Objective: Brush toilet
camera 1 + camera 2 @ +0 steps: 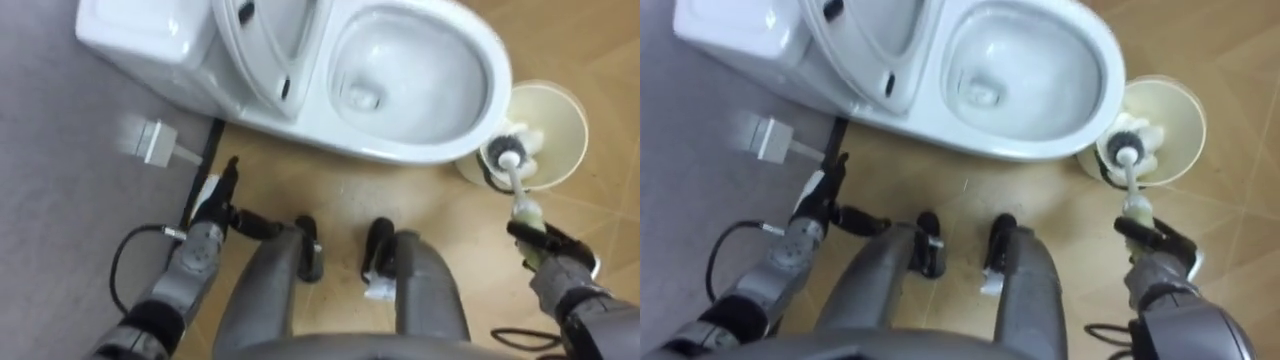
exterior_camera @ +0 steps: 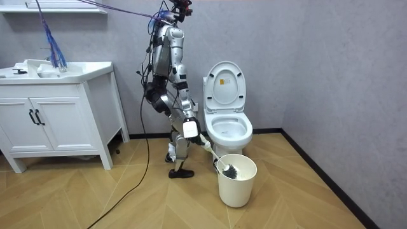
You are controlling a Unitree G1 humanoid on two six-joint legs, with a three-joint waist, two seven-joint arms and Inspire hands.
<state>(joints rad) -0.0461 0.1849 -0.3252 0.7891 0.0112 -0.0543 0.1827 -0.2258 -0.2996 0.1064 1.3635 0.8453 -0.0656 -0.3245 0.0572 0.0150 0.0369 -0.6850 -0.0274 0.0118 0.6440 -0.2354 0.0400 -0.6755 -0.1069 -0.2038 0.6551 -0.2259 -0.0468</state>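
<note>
The white toilet (image 1: 300, 100) stands with its lid up and its bowl (image 1: 410, 75) open before me. To its right is a cream bucket (image 1: 560, 125). My right hand (image 1: 555, 255) is shut on the handle of the toilet brush (image 1: 518, 190). The brush's dark bristle head (image 1: 503, 152) rests at the bucket's near rim, inside it. In the room view I stand bent forward beside the toilet (image 2: 226, 121), with the brush (image 2: 222, 164) slanting down into the bucket (image 2: 236, 184). My left hand (image 1: 215, 210) hangs open at the lower left, holding nothing.
A white plug box (image 1: 155, 140) sits on the grey surface left of the toilet. A white vanity cabinet (image 2: 57, 121) with a basin stands at the room view's left. Wooden floor spreads around the bucket.
</note>
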